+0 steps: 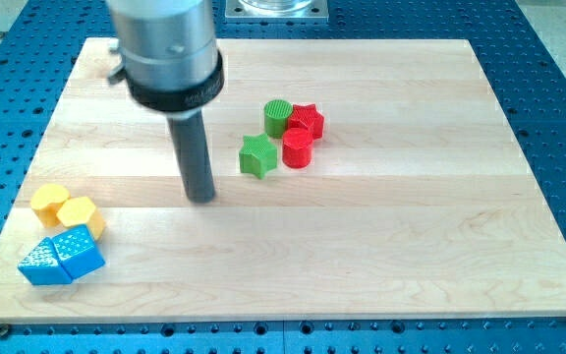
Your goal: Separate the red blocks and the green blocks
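**Me:** Tip-wise, my tip (201,200) is a bare rod end resting on the board (381,246); it has no jaws, so it grips nothing.

**You:** Where does it sit against the blocks?

**Me:** The green star (257,155) lies near it at about two o'clock, apart from it. Beyond that, the green cylinder (278,117) is at one o'clock of the star, the red cylinder (297,148) just beside the star at three o'clock, and the red star (307,121) at twelve o'clock of the red cylinder, touching the green cylinder.

**You:** And the others?

**Me:** Well apart, at eight o'clock of my tip: two yellow blocks (64,208) side by side, two blue blocks (61,258) just below them.
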